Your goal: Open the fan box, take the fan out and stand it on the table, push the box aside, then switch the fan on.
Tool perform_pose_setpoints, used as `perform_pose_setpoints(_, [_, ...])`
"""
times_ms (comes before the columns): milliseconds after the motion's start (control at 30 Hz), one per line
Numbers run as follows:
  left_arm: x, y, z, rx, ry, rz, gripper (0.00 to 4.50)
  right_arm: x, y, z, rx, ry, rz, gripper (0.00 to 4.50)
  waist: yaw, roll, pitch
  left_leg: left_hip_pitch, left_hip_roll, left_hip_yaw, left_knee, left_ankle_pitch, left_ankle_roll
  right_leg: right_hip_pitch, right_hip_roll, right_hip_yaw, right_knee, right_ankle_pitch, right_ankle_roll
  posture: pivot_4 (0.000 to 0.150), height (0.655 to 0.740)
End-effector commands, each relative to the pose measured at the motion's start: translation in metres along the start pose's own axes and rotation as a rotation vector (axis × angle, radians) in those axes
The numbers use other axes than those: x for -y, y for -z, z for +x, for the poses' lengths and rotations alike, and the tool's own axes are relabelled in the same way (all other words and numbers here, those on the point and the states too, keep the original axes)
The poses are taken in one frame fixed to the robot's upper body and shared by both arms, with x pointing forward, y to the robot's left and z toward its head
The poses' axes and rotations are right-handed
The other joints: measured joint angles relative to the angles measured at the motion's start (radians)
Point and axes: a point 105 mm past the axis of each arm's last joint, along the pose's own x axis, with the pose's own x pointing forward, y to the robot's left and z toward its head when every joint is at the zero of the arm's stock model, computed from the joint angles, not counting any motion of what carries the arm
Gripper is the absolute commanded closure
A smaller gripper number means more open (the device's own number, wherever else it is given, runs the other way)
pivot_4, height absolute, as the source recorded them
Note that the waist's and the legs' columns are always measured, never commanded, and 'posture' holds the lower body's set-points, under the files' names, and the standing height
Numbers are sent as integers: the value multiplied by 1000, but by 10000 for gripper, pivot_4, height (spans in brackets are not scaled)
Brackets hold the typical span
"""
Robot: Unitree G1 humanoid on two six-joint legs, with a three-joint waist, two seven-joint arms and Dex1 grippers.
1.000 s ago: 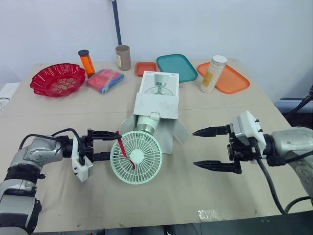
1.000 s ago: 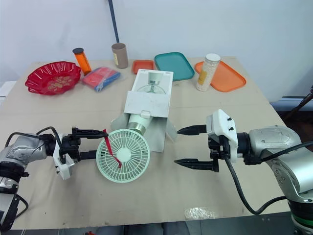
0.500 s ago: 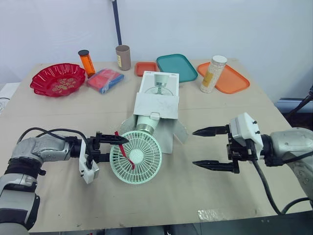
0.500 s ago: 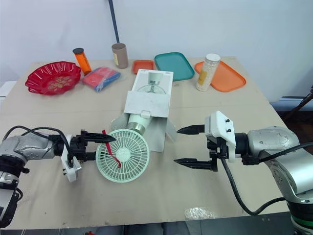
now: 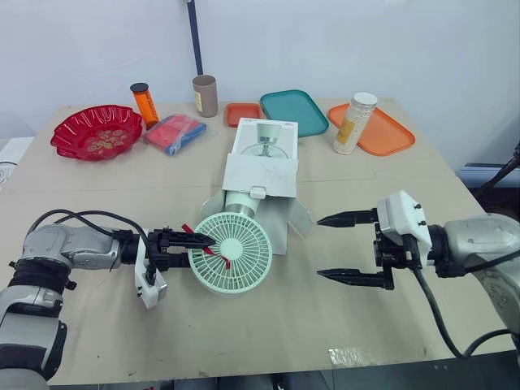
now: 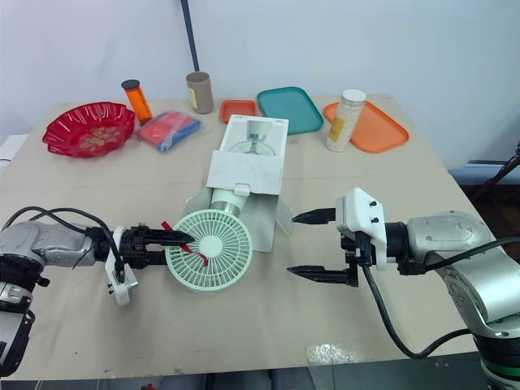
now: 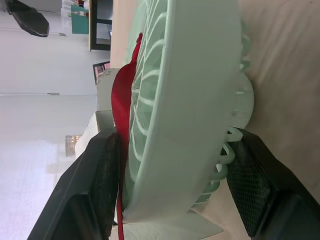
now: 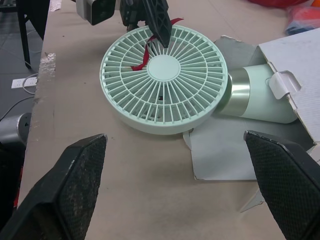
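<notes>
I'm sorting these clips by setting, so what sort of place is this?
Probably a robot test room or lab, not a home: bare white wall, a table with a plain brown covering, and unrelated props along its far edge, such as the red bowl and teal tray.

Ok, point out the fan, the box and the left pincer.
fan (image 8: 164, 67): right wrist view, hub of its grille.
box (image 5: 260, 173): left eye view, white top panel.
left pincer (image 7: 174, 135): left wrist view, midway between its fingertips.

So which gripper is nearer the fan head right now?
Left. The left gripper clamps the fan head across its rim. The right gripper hangs open on the opposite side, clearly apart from it.
</notes>
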Motion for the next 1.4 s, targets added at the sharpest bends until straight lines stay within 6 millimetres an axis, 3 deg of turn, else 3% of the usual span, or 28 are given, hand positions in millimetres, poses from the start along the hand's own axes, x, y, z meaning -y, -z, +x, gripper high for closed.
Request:
perform_pose_setpoints(33, [-20, 3, -5, -20, -88, 46, 14159, -2, -6, 0, 14, 2, -41, 0, 0, 0, 0, 0, 0, 0, 0, 0, 0, 0, 0, 0, 0, 0, 0, 1500, 7400])
perform_pose_setpoints(200, [-38, -2, -6, -14, -184, 71, 14159, 0, -5, -1, 6, 11, -41, 0, 0, 0, 0, 0, 0, 0, 1, 0, 0, 0, 0, 0, 1, 0, 0, 1500, 7400])
perform_pose_setpoints(333, [-25, -11, -3, 12, -125, 44, 14159, 3, -3, -2, 7, 16, -40, 0, -1, 0, 0, 0, 0, 0, 1, 0, 0, 0, 0, 0, 1, 0, 0, 1500, 7400])
perform_pose_setpoints(533, [-9, -3, 5, -6, -27, -11, 14159, 4, -5, 1, 14, 16, -48, 0, 0, -1, -2, 1, 0, 0, 2, 0, 1, 1, 0, 0, 1, 0, 0, 1500, 7400])
perform_pose_setpoints(1000, [-10, 1, 15, 25, 16, -7, 14159, -1, -3, 2, 15, 35, -44, 0, 1, -1, -2, 4, 0, 0, 5, -2, 4, 7, 0, 0, 0, 0, 1, 1500, 7400])
perform_pose_setpoints(1133, [-7, 2, 17, 19, 17, -14, 23615, -1, -3, 3, 16, 38, -44, 0, 2, -1, -3, 4, 0, 0, 5, -2, 4, 7, 0, 0, 0, 0, 1, 1500, 7400])
perform_pose_setpoints(1400, [-6, 0, 16, 10, 14, -23, 24101, -1, -4, 3, 13, 42, -48, 0, 1, -1, -3, 5, 0, 0, 6, -2, 4, 7, 0, -1, 0, 0, 1, 1500, 7400])
